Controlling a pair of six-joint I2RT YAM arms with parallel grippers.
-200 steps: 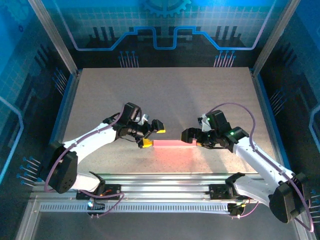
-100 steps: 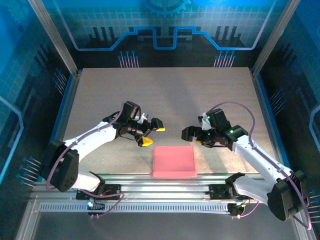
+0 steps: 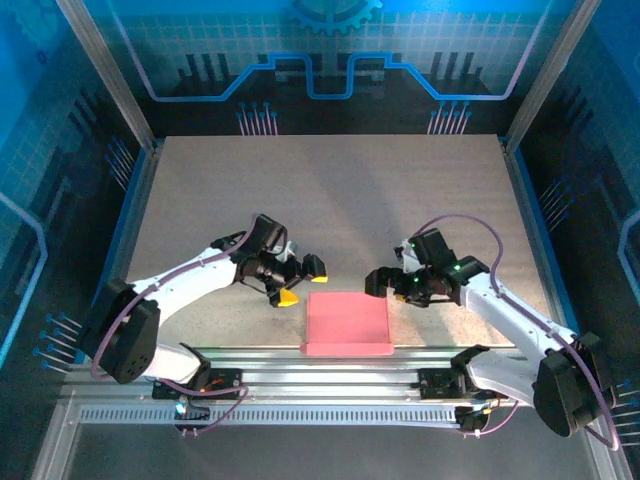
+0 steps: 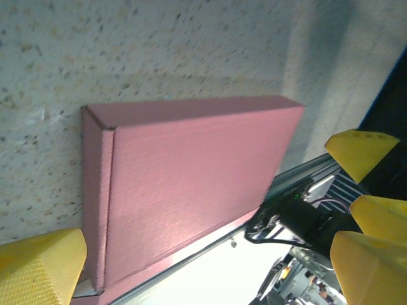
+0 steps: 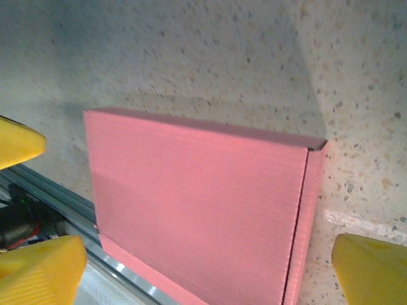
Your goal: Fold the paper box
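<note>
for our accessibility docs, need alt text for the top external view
A closed pink paper box lies flat at the table's near edge. The left gripper and right gripper sit by its far corners, both open, holding nothing.

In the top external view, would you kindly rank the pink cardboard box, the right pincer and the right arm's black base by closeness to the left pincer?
1. pink cardboard box, beside the left pincer, toward the near edge.
2. right pincer, across the gap, to the right.
3. right arm's black base, bottom-right corner.
</note>
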